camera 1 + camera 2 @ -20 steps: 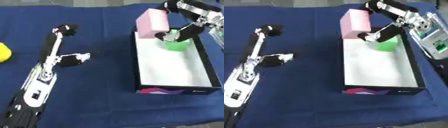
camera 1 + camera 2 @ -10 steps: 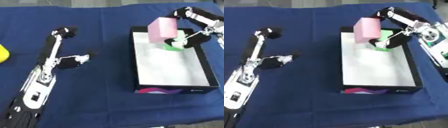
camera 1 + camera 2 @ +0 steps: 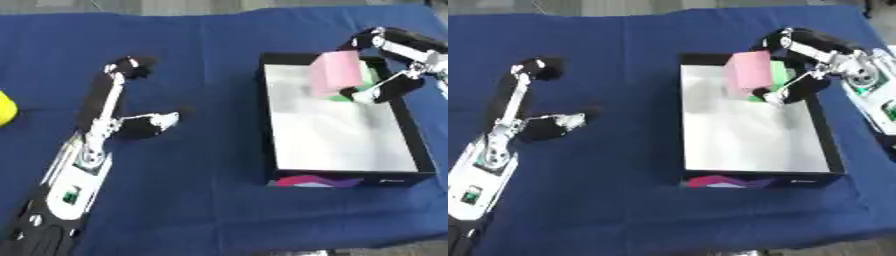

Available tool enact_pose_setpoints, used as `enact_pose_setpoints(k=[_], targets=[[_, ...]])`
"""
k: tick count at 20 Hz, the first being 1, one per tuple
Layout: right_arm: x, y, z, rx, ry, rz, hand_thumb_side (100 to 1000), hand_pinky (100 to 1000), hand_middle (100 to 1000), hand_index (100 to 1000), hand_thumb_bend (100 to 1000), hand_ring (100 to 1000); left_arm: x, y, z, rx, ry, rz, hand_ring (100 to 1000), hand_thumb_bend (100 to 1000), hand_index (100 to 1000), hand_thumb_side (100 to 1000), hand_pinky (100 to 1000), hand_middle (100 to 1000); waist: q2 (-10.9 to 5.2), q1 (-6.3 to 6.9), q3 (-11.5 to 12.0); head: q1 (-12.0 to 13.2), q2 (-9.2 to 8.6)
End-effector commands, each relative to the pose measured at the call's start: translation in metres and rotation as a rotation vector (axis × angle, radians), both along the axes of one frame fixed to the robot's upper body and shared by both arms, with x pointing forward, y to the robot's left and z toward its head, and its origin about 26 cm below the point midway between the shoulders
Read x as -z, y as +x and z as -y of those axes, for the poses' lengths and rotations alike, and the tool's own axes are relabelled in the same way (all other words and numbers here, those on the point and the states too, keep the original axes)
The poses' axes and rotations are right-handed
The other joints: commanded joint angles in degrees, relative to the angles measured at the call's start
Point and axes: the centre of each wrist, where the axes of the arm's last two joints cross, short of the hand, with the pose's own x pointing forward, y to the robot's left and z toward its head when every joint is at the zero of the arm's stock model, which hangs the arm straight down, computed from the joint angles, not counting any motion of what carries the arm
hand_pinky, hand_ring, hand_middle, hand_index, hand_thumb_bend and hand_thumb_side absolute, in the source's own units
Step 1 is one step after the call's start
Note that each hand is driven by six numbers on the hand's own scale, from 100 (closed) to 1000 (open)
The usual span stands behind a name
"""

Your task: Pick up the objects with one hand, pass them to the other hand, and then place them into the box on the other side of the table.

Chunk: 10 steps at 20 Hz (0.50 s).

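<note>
Far left of the box [image 3: 745, 177], a yellow object [image 3: 5, 107] shows at the picture's edge. Left hand [image 3: 114, 112] hovers above the blue cloth [image 3: 201, 200], well left of the box, fingers bent in an open hook, thumb out toward the box. Wide bare cloth between them. Box floor white, mostly bare. Over the box's far end, right hand [image 3: 798, 82] curls round a pink block [image 3: 748, 70]; a green object [image 3: 779, 75] sits just behind it.
</note>
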Motion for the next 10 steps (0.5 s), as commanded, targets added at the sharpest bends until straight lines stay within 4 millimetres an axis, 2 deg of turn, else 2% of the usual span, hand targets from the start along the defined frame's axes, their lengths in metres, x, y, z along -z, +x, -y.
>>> enact_pose_setpoints(k=[1, 4, 6, 10], targets=[[-0.0123, 0.0000, 0.0106, 0.016, -0.083, 0.004, 142, 841, 633, 670, 313, 824, -0.0087, 0.0002, -0.0005, 0.009, 0.000, 0.031, 662, 764, 793, 480, 726, 613, -2.53, 0.18, 0.03, -0.01, -0.52], [-0.0106, 0.0003, 0.0124, 0.007, -0.101, -0.003, 210, 852, 713, 759, 363, 854, -0.0091, 0.0001, -0.0005, 0.009, -0.003, 0.031, 662, 768, 793, 481, 726, 613, -2.55, 0.13, 0.10, 0.02, -0.50], [-0.0102, 0.0001, 0.0126, -0.003, -0.106, -0.002, 311, 871, 780, 845, 406, 898, -0.0093, 0.0001, -0.0006, 0.009, -0.004, 0.031, 662, 773, 794, 485, 726, 613, -2.55, 0.11, 0.12, 0.00, -0.51], [-0.0104, -0.0008, 0.0126, -0.020, -0.095, 0.012, 438, 899, 840, 900, 414, 960, -0.0084, -0.0001, -0.0004, 0.010, -0.003, 0.027, 662, 776, 794, 489, 726, 614, -2.51, 0.15, 0.14, 0.08, -0.58]])
